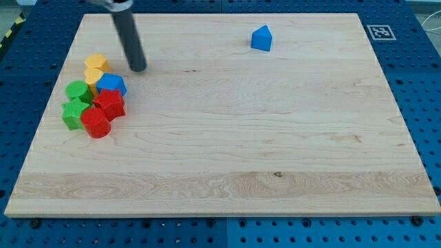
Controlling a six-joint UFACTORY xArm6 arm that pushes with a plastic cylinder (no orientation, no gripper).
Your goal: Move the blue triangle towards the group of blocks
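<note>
A blue triangle block (261, 38) stands alone near the view's top, right of centre, on the wooden board (227, 151). At the view's left is a tight group: two yellow blocks (96, 63) (94, 76), a blue block (111, 84), a green cylinder (76, 90), a green star-like block (72, 114), a red block (110, 103) and a red cylinder (96, 123). My tip (138, 67) rests on the board just right of the yellow blocks and above the group's blue block, far left of the blue triangle.
The board lies on a blue perforated table (427, 103). A black-and-white marker tag (379, 31) sits at the board's top right corner.
</note>
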